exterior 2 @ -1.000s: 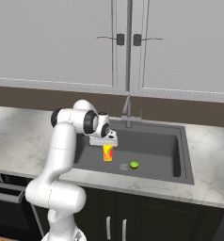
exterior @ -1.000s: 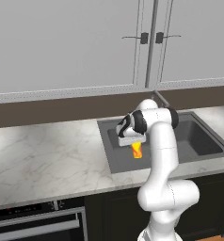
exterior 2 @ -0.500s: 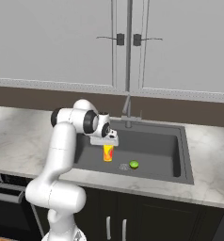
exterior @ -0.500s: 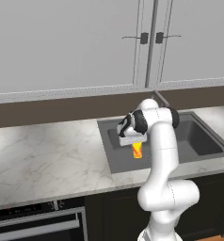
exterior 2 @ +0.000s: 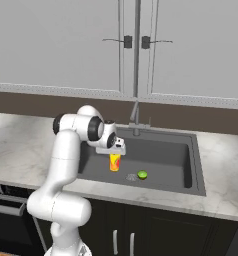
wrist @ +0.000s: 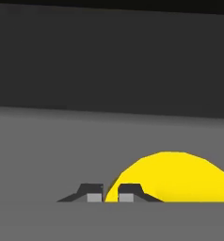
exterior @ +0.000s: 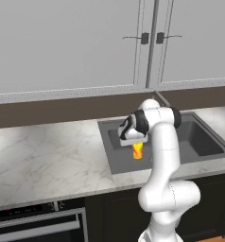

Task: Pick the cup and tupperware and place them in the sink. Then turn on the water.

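My gripper is shut on the rim of the cup, a small yellow tumbler with a red-orange patch. It holds the cup upright over the left half of the sink, a dark grey recessed basin. From the right base view, the cup hangs under the gripper, just above the sink floor. In the hand view the two fingertips sit close together at the gripper, pinching the yellow cup wall. The tupperware is hidden. No water runs.
A small green round object lies on the basin floor beside the round drain. The slim faucet stands at the back rim. Marble counter stretches left of the sink, with closed wall cabinets above.
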Available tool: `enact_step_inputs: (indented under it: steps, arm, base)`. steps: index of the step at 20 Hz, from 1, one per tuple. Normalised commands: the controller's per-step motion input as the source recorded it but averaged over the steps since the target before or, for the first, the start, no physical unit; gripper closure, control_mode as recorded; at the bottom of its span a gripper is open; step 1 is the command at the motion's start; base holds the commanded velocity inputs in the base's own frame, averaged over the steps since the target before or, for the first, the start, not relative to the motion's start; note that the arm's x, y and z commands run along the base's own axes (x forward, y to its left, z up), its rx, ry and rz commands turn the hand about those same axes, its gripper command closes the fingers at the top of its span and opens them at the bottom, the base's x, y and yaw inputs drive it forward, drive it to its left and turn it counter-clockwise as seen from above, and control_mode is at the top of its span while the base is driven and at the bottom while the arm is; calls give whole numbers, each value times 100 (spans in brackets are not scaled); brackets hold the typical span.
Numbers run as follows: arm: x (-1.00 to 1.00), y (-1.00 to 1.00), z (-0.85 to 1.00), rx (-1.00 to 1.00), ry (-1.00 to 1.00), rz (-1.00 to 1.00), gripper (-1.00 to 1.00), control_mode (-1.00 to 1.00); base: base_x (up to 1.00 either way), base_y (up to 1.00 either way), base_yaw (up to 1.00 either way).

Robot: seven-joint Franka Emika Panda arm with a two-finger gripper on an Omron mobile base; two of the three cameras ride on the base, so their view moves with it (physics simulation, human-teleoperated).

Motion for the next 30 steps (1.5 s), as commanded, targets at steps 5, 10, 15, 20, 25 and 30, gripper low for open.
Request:
enact_step_inputs:
  steps: [5, 10, 15, 20, 25, 30]
  arm:
    - [-4, 0, 0, 0, -16, 0, 100, -100]
    - [-2, 0, -5, 0, -3, 0, 100, -100]
    - [0, 0, -2, 0, 0, 0, -100, -100]
    - [0, 0, 0, 0, 0, 0, -100, -100]
    - [-3, 0, 13, 0, 0, 0, -100, -100]
    - [-5, 0, 36, 0, 0, 0, -100, -100]
  base:
    - [0, 0, 0]
    - [0, 0, 0]
    - [0, 0, 0]
    - [0, 0, 0]
    - [0, 0, 0]
    - [0, 0, 0]
